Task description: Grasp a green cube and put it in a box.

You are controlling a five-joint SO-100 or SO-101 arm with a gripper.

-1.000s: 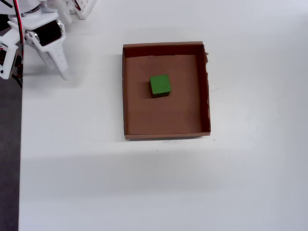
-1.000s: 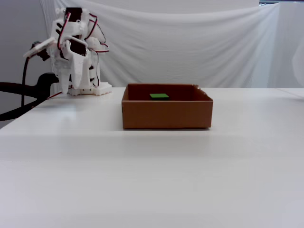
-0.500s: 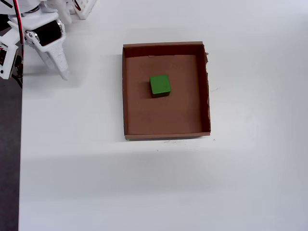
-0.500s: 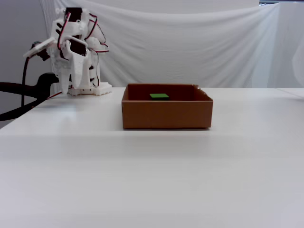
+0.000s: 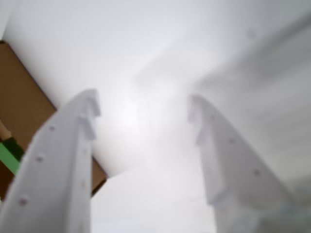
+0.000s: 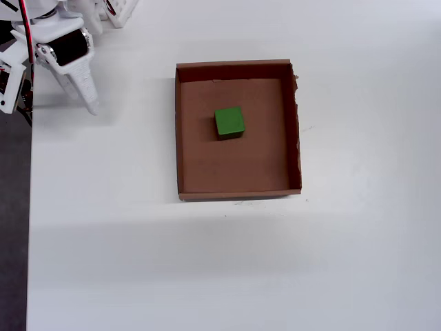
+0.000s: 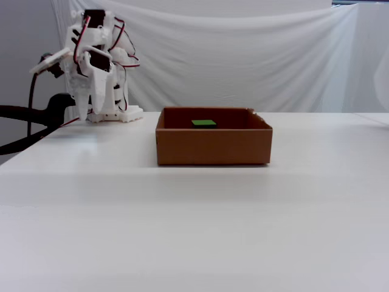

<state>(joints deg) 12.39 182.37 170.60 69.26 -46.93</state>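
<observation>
The green cube (image 6: 229,121) rests on the floor of the brown cardboard box (image 6: 234,169), slightly above its middle in the overhead view. From the fixed view only the cube's top (image 7: 203,123) shows over the box's front wall (image 7: 213,146). My gripper (image 6: 88,103) hangs near the arm's base at the table's far left, well away from the box. The wrist view has my gripper (image 5: 143,102) open, its white fingers spread with nothing between them. A corner of the box (image 5: 19,97) and a sliver of the cube (image 5: 7,158) show at that view's left edge.
The white arm base (image 7: 112,112) stands at the back left of the white table (image 6: 207,269). The table's left edge borders dark floor (image 6: 12,227). A white cloth backdrop (image 7: 243,55) hangs behind.
</observation>
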